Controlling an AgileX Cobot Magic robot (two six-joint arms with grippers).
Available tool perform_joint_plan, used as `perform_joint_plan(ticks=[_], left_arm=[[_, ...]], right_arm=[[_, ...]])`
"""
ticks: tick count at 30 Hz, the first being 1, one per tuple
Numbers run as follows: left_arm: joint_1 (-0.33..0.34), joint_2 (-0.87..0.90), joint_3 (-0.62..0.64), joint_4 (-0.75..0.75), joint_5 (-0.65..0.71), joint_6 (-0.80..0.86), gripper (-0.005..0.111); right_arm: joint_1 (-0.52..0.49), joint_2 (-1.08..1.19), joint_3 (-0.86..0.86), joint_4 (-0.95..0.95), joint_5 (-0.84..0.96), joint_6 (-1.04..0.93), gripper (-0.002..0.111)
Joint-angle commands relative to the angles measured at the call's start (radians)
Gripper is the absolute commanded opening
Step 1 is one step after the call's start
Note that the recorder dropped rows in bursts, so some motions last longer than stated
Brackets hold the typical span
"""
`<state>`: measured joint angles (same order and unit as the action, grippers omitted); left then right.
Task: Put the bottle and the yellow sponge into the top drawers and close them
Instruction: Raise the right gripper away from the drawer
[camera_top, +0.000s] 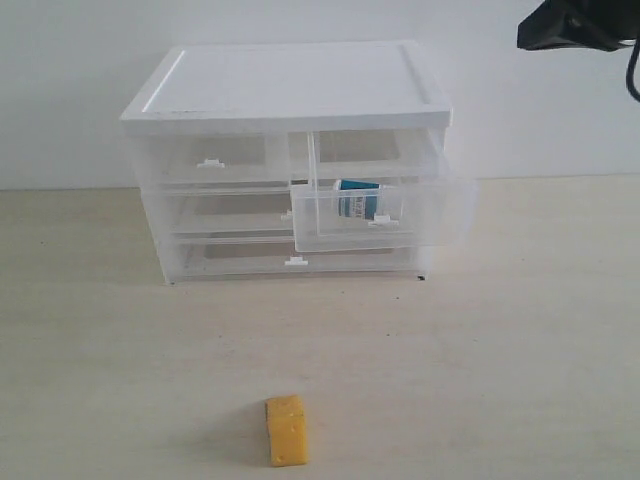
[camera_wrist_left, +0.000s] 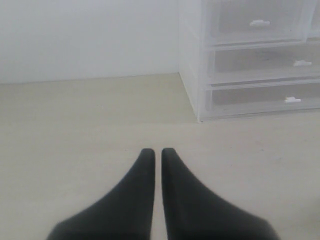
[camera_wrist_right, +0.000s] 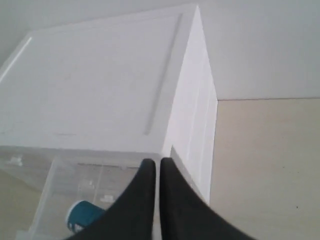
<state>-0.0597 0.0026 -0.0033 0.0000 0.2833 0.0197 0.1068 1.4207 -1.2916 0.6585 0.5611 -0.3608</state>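
Note:
The white cabinet (camera_top: 290, 85) stands at the back of the table. Its right top drawer (camera_top: 420, 215) is pulled out and the bottle (camera_top: 357, 199) with the teal label lies inside it. The left top drawer (camera_top: 215, 158) is pushed in. Near the table's front edge lies the yellow sponge (camera_top: 287, 430), well apart from both arms. My right gripper (camera_wrist_right: 157, 161) is shut and empty, high up, to the right of the cabinet and the open drawer, with the bottle (camera_wrist_right: 82, 216) below and to the left of it. My left gripper (camera_wrist_left: 156, 150) is shut and empty, well above bare table, left of the cabinet (camera_wrist_left: 192, 85).
Two full-width drawers (camera_top: 230, 213) below the top ones are pushed in. Part of the right arm (camera_top: 572, 25) shows at the exterior view's top right corner. A white wall rises behind the light wooden table (camera_top: 500, 350).

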Motion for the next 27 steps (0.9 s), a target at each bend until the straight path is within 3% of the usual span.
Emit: perform_joint_plan(ticks=[1,11,14,19,27], left_arm=[[-0.008,-0.003,0.003,-0.012,-0.006,-0.005,0.004],[-0.008,-0.003,0.003,-0.012,-0.004,-0.005,0.004],[-0.008,-0.003,0.003,-0.012,-0.004,-0.005,0.004],[-0.008,-0.003,0.003,-0.012,-0.004,-0.005,0.004],[-0.008,-0.003,0.003,-0.012,-0.007,-0.005,0.004]], right_arm=[[-0.005,-0.078,0.077,0.002,-0.026,0.1,0.0],[-0.005,-0.18,0.219,0.011,0.216,-0.041,0.0],[-0.005,-0.21,0.284,0.009,0.212,-0.082,0.0],[0.012,-0.302,0.459,0.009,-0.091,-0.143,0.0],[0.206,-0.411,0.691,0.009,-0.62,-0.345,0.0]])
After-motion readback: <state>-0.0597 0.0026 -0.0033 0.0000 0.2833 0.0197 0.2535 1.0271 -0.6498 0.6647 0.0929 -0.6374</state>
